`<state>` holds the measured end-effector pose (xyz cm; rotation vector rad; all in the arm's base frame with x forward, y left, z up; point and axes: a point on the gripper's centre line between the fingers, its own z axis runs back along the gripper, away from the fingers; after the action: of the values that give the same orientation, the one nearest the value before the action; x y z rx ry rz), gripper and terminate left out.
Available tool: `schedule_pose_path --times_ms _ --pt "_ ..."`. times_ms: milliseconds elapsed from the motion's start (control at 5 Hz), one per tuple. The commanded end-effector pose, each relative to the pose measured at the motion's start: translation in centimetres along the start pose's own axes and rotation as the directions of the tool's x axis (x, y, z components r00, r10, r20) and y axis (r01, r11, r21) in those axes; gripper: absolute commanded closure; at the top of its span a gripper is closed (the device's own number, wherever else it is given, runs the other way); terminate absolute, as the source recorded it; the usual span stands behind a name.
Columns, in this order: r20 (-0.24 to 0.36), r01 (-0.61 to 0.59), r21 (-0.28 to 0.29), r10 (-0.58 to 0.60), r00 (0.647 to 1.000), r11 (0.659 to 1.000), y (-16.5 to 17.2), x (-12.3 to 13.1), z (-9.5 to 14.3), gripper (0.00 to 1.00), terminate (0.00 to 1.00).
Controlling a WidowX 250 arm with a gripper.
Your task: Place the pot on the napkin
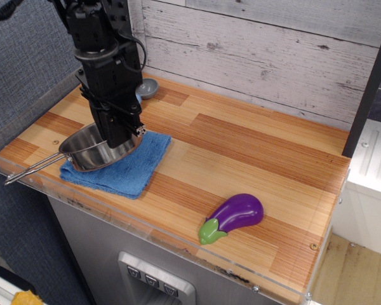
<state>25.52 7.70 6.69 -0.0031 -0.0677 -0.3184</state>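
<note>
The shiny steel pot (pixel 87 152) rests on the blue terry napkin (pixel 128 168) at the left of the wooden counter. Its long wire handle (pixel 32 169) sticks out to the left past the counter's edge. My black gripper (pixel 122 135) comes down from above and is shut on the pot's right rim. The fingertips are dark and partly hidden by the pot's wall. The napkin's left part is covered by the pot.
A small grey scoop with a blue handle (pixel 145 88) lies at the back behind the arm. A purple toy eggplant (pixel 235 216) lies near the front right. A clear plastic lip (pixel 114 213) runs along the counter's front edge. A plank wall stands behind.
</note>
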Motion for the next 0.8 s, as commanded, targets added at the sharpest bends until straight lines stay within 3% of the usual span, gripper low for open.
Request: schedule_pose_path --times_ms 0,600 --pt "0.004 0.000 -0.010 0.000 1.000 1.000 -1.0 0.0 1.1 0.00 0.00" --pt "0.032 0.045 -0.050 -0.044 0.999 0.998 -2.7 -0.4 3.5 0.00 0.00"
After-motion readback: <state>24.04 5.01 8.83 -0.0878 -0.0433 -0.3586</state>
